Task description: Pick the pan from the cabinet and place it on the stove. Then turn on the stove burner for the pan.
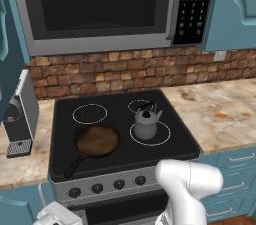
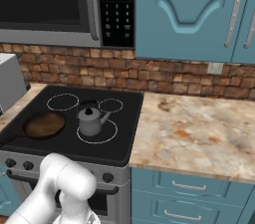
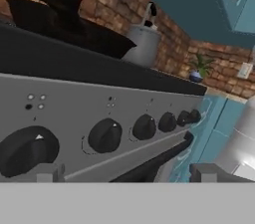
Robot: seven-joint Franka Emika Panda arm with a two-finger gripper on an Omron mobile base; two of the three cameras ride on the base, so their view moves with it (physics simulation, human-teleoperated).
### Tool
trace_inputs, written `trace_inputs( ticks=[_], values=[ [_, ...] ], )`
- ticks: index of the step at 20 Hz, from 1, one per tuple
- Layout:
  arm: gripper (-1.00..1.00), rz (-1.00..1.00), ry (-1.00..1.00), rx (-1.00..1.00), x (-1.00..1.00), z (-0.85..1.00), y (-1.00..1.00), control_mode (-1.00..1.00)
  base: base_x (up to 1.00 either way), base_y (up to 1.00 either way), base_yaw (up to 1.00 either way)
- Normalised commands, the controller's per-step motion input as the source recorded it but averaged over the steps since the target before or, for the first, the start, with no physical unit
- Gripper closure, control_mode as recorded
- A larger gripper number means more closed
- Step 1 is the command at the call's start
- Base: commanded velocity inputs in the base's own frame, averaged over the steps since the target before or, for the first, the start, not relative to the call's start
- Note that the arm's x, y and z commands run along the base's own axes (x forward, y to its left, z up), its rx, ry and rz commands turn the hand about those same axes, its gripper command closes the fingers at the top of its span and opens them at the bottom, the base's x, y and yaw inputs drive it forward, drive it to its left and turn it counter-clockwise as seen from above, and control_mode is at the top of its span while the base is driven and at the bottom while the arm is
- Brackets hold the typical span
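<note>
Pincer [image 3: 124, 172] open, empty, facing stove [image 3: 74, 113] knobs; pan [image 3: 69, 26] above, on cooktop, apart.

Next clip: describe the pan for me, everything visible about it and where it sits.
The pan is a round, dark cast-iron-looking skillet with a brownish cooking face and a short, broad black handle. It lies flat and upright on the black glass stove, at the front left, with the handle running toward the front left edge. The pan holds nothing, and nothing touches it. The grey kettle stands apart to its right.
</note>
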Motion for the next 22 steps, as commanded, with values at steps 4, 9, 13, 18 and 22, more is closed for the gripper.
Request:
trace_inputs(
  ticks=[4,9,13,18,22],
  values=[
    [-1.00,0.13,-0.10,-0.01,0.01,-0.02,-0.24,-1.00,0.00,0.00,0.00],
    [-1.00,0.22,-0.14,0.00,-0.01,0.00,-0.20,-1.00,0.00,0.00,0.00],
    [-1.00,0.28,-0.10,0.02,0.00,0.00,-0.25,-1.00,0.00,0.00,0.00],
    [-1.00,0.28,-0.09,0.04,0.00,0.00,-0.26,-1.00,0.00,0.00,0.00],
    [-1.00,0.25,-0.12,0.05,0.00,0.06,-0.16,-1.00,0.00,0.00,0.00]
  ],
)
